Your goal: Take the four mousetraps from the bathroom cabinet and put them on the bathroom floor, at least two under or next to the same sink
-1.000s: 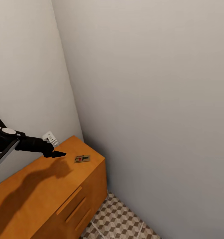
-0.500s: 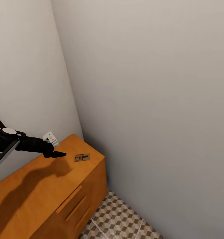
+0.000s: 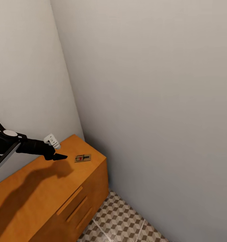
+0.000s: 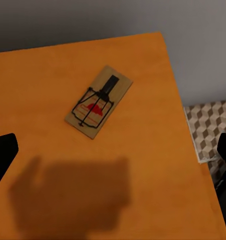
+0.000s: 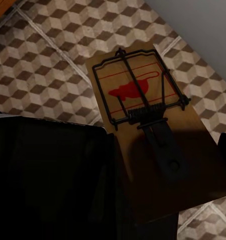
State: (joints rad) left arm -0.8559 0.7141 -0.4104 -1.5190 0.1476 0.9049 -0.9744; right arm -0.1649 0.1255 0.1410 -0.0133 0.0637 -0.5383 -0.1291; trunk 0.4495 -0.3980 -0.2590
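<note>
Right wrist view: a mousetrap (image 5: 143, 125) is being gripped in the right gripper (image 5: 118, 165) above the bathroom floor (image 5: 37, 65). In the left wrist view, the left gripper (image 4: 113, 150), fingers spread, is being aimed at another mousetrap (image 3: 83, 158) at 12 o'clock on the cabinet (image 3: 33, 191); lowering and closing is judged next.

One mousetrap (image 3: 83, 157) sits flat on top of the cabinet (image 3: 33, 195), near its right end and closer to the front edge. The left gripper (image 3: 59, 156) hangs just left of it. A second mousetrap (image 5: 143, 120) sits in the right gripper (image 5: 118, 200) above the bathroom floor (image 3: 127, 222), which lies right of the cabinet.
</note>
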